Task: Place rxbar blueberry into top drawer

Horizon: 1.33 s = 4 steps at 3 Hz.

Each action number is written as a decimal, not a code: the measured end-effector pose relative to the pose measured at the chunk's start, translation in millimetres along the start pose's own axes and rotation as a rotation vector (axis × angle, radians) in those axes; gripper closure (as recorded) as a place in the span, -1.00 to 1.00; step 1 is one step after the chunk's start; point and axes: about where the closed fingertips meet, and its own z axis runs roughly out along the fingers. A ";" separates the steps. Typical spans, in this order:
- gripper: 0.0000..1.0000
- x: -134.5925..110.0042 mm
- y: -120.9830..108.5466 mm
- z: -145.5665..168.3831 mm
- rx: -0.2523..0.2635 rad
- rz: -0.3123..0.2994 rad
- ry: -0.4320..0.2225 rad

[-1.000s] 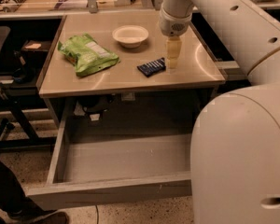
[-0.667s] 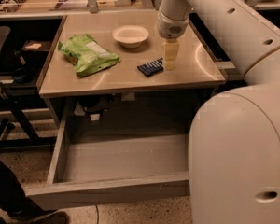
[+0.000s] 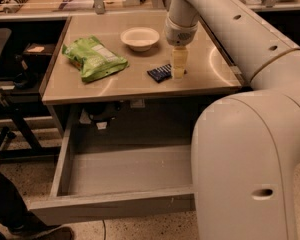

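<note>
The rxbar blueberry (image 3: 160, 73), a small dark navy bar, lies flat on the tan tabletop (image 3: 115, 86) right of centre. My gripper (image 3: 178, 73) hangs straight down from the white arm. Its pale tip is just above the tabletop, near the bar's right end. The top drawer (image 3: 112, 207) is pulled open below the table's front edge. Its grey flat bottom holds nothing.
A large lime-green chip bag (image 3: 93, 59) lies on the table's left half. A white bowl (image 3: 140, 38) stands at the back centre. My white arm and base (image 3: 245, 159) fill the right side and cover the drawer's right end. A person's dark shoe (image 3: 10, 219) is at the lower left.
My gripper has shifted slightly left and down, closer to the bar's right end. The bar, bag, bowl and drawer have not moved.
</note>
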 end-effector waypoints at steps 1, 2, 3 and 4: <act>-1.00 3.7 -5.0 10.5 -0.017 0.004 0.006; -1.00 4.1 -8.6 21.2 -0.035 0.004 0.007; -1.00 6.0 -6.9 29.2 -0.050 0.011 0.002; -1.00 9.7 -0.4 36.5 -0.070 0.027 -0.006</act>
